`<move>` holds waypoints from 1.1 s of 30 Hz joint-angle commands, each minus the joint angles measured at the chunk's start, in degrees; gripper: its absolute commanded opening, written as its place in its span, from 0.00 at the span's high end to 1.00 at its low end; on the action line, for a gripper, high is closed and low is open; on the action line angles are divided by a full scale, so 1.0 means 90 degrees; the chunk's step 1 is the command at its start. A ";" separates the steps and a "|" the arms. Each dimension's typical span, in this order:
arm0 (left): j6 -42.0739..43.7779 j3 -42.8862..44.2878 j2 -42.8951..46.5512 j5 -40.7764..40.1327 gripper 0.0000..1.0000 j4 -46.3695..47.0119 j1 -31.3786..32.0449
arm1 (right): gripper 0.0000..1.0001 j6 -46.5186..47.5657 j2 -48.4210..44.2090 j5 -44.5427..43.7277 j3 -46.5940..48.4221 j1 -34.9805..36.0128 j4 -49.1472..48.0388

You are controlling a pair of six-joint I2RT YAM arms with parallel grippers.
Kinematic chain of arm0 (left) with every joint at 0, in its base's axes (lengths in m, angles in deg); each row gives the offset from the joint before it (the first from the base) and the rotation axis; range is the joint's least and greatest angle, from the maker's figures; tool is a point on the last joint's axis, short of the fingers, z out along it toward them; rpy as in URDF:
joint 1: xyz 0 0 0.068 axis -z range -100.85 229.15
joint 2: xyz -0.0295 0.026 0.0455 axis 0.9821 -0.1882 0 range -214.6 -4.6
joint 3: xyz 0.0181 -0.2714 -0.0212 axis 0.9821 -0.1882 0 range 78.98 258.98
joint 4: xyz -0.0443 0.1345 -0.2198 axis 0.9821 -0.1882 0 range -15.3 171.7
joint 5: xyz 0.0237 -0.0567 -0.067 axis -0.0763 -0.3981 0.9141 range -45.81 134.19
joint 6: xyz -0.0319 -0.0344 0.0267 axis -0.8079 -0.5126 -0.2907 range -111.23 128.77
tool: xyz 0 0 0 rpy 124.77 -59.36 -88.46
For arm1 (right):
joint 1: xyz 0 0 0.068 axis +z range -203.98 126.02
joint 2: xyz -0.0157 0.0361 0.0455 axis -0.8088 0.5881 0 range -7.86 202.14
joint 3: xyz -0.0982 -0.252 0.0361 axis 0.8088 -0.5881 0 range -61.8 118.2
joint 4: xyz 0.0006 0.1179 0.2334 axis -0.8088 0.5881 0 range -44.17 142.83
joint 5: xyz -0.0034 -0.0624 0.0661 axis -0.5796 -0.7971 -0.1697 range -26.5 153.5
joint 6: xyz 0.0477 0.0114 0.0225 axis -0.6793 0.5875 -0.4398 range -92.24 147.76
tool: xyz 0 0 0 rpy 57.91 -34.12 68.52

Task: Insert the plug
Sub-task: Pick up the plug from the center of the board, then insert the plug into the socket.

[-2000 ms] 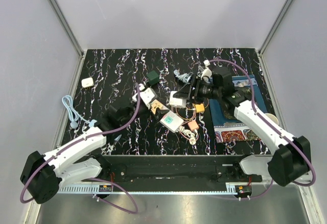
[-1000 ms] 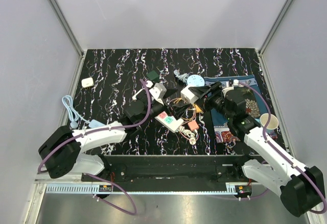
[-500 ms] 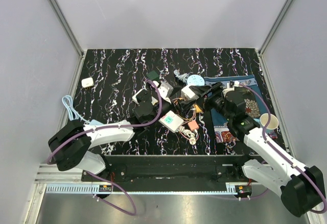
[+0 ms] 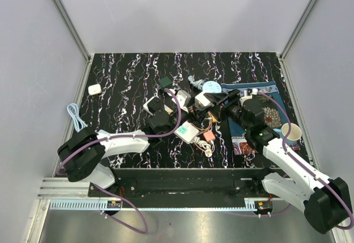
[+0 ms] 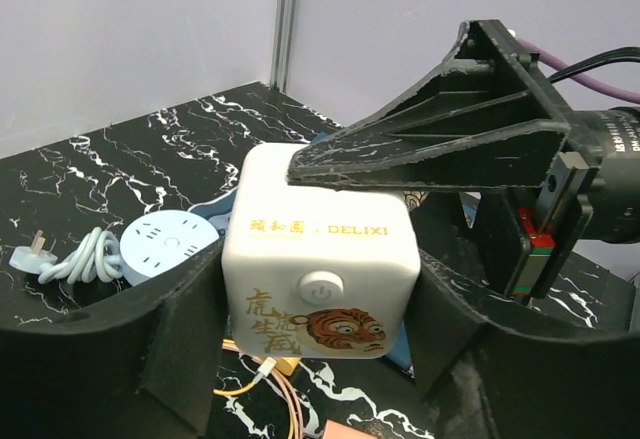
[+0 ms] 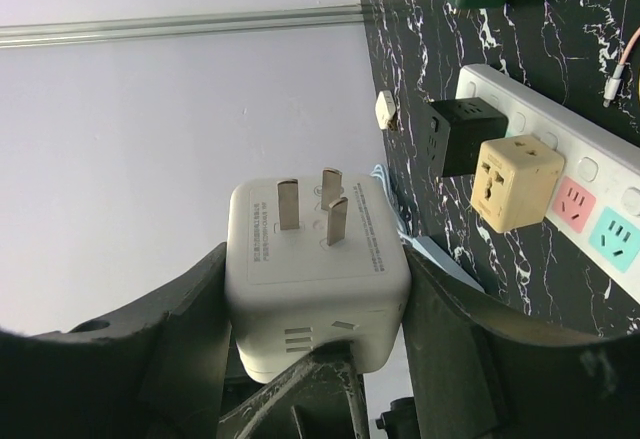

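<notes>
The plug [image 4: 203, 99] is a white cube with a tiger print and a power button [image 5: 320, 287]; its three metal prongs [image 6: 322, 199] point towards the right wrist camera. Both grippers hold it in the air above the cluttered middle of the table. My left gripper [image 5: 320, 294] has its fingers against the cube's two sides. My right gripper [image 6: 318, 289] is shut on it too, one finger [image 5: 430, 149] lying across the cube's top. The white power strip [image 4: 187, 132] lies below, carrying a black adapter [image 6: 462, 136] and a beige adapter [image 6: 518, 181].
A dark green cube adapter [image 4: 165, 82], a round blue socket with coiled cord [image 4: 211, 87], loose cables and small connectors [image 4: 206, 138] surround the strip. A patterned blue mat [image 4: 260, 115] and paper cup [image 4: 290, 130] sit right; a light-blue cable [image 4: 74, 115] and small white adapter [image 4: 94, 89] left.
My left arm has reached right across the power strip to the plug in the right gripper, and its fingers have closed in onto the cube's sides. The right arm has shifted right and towards the front.
</notes>
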 commanded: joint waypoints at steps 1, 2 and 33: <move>0.0079 0.0253 -0.0024 -0.0091 0.42 0.0768 0.0037 | 0.95 -0.0087 -0.0026 0.0002 0.0021 0.0052 -0.0518; 0.0069 0.0252 -0.0015 -0.0061 0.47 0.0778 0.0027 | 0.94 -0.0077 -0.0026 0.0032 -0.0008 0.0061 -0.0527; -0.0536 0.2751 0.1168 0.0669 1.00 -0.9266 -0.0939 | 0.00 0.6152 -0.0895 -0.2379 0.1711 -0.0212 0.3514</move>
